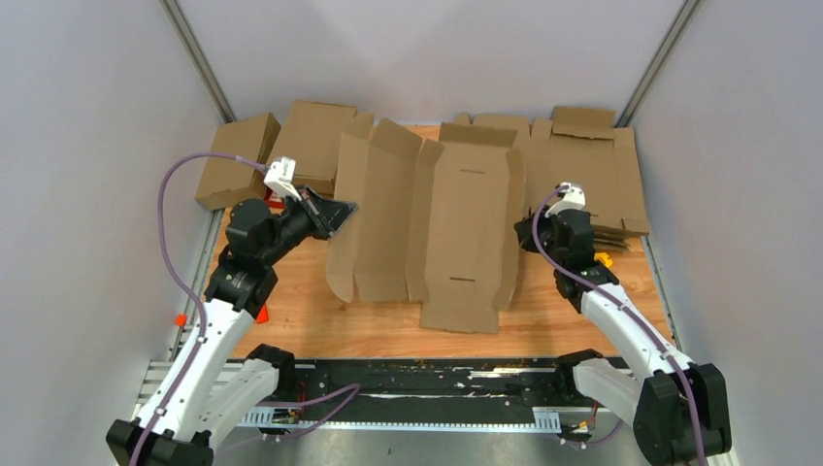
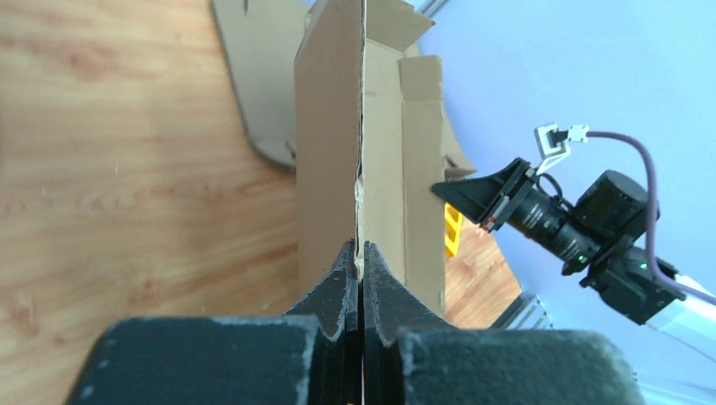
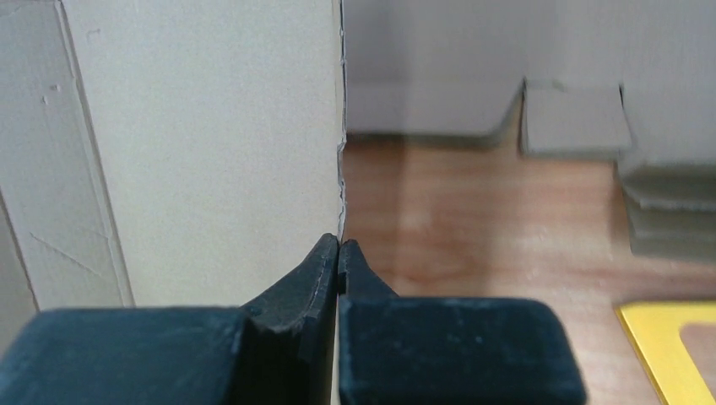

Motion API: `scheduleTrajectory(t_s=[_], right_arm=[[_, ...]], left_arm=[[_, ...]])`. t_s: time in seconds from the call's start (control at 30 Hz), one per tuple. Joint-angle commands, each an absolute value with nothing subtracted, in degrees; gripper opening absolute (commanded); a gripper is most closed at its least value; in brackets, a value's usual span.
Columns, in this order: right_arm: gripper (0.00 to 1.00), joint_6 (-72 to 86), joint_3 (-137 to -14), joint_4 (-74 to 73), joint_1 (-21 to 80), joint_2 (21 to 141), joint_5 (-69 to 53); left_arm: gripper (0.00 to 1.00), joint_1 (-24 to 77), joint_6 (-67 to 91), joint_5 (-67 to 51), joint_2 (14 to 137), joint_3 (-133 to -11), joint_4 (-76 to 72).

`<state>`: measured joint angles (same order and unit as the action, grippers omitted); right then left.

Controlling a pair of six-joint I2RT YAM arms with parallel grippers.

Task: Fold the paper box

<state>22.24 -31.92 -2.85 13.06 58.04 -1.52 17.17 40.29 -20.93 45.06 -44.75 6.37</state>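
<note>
The paper box point(image 1: 466, 223) is held unfolded above the middle of the wooden table, a plain brown cardboard piece with its long side panels raised. My left gripper point(image 1: 342, 210) is shut on the edge of the box's left panel. In the left wrist view the jaws point(image 2: 361, 250) pinch the thin cardboard edge point(image 2: 329, 126), which stands upright ahead of them. My right gripper point(image 1: 525, 229) is shut on the box's right panel. In the right wrist view its fingertips point(image 3: 339, 245) clamp the middle of that panel's edge point(image 3: 211, 152).
A stack of flat notched cardboard sheets point(image 1: 592, 175) lies at the back right. Folded cartons point(image 1: 238, 160) stand at the back left. A yellow object point(image 1: 604, 260) sits by the right arm, and a small red piece point(image 1: 262, 313) lies near the left arm. Grey walls enclose the table.
</note>
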Motion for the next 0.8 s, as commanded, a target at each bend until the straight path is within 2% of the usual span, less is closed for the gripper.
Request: scheduleTrajectory(t_s=[0.0, 0.2, 0.37, 0.6, 0.77], right_arm=[[0.00, 25.5, -28.5, 19.2, 14.2, 57.0, -1.5], [0.00, 17.1, -25.9, 29.9, 21.6, 60.1, 8.7], [0.00, 14.8, -18.4, 45.2, 23.8, 62.6, 12.0], [0.00, 11.7, -16.5, 47.0, 25.2, 62.6, 13.9], [0.00, 9.0, -15.7, 47.5, 25.8, 62.5, 14.2]], left_arm=[[0.00, 17.3, 36.7, -21.9, 44.5, -49.3, 0.3], [0.00, 20.2, 36.5, -22.5, 44.3, -44.3, -9.4], [0.00, 29.2, 30.7, -13.6, 40.6, -39.8, -9.9], [0.00, 29.7, 33.5, -13.6, 36.3, -32.6, -14.3], [0.00, 30.0, 32.2, -14.0, 32.9, -29.8, -12.3]])
